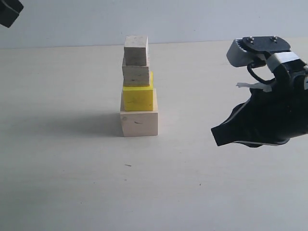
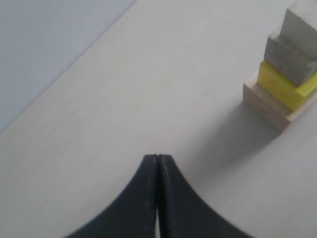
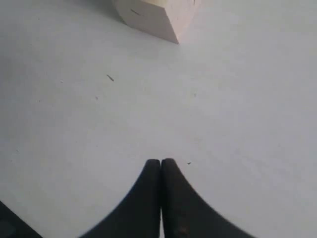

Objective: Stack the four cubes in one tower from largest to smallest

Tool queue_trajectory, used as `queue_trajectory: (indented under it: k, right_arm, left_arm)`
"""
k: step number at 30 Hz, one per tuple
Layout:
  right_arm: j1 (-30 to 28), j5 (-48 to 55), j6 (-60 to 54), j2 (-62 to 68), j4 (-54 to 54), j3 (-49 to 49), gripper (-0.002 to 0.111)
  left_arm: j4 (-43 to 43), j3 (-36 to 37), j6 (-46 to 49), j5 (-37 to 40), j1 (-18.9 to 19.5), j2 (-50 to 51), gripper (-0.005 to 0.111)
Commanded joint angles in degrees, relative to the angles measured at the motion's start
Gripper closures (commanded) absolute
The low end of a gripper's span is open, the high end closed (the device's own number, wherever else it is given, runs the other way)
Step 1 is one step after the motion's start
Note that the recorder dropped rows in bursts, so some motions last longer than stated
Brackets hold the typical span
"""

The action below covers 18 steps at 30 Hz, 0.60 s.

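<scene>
The table (image 1: 72, 183) is a broad, flat, off-white surface with a matte finish. Only one thing rests directly on it: the large pale wood cube (image 1: 139, 123). It sits flat on its bottom face, a little left of the middle of the exterior view and toward the far half of the table. The cube's soft shadow (image 1: 82, 124) falls across the surface to its left. Nearer the camera lie a small dark fleck (image 1: 128, 165) and — further right — a tinier speck (image 1: 200, 185), both well apart from the cube.
</scene>
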Motion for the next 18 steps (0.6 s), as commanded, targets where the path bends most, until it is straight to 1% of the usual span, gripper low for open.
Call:
queue_trajectory:
  k: [1,5,9,12,15,18]
  right_arm:
    - [-0.12,-3.13,-0.14,-0.27,-0.98,0.12,0.108]
    - [-0.12,-13.0,-1.74,-0.38,-4.28,-0.14,0.108]
    - [-0.12,-21.44,-1.64,-1.12,-9.72,-1.94,0.108]
    - [-0.12,-25.15,-1.64,-2.76,-14.66,-3.65,0.108]
    - [-0.12,-26.55,-1.52,-4.58,-15.12,-5.03,0.108]
    - [-0.12,-26.88,-1.12,-6.7,-14.98,-5.5,0.108]
  left_arm:
    - [-1.79,0.66,-3.3,-3.0,0.16,-2.0,0.107]
    - [-11.52,6.39,-1.53,-10.42,0.16,-5.11,0.107]
    - [-16.18,13.14,-0.95,-17.14,0.16,-7.96,0.107]
    - [-20.78,18.67,-0.95,-22.21,0.16,-11.34,0.107]
    - [-27.02,24.59,-0.36,-27.07,0.16,-15.5,0.107]
    - [-28.98,31.15,0.79,-31.19,0.16,-20.37,0.107]
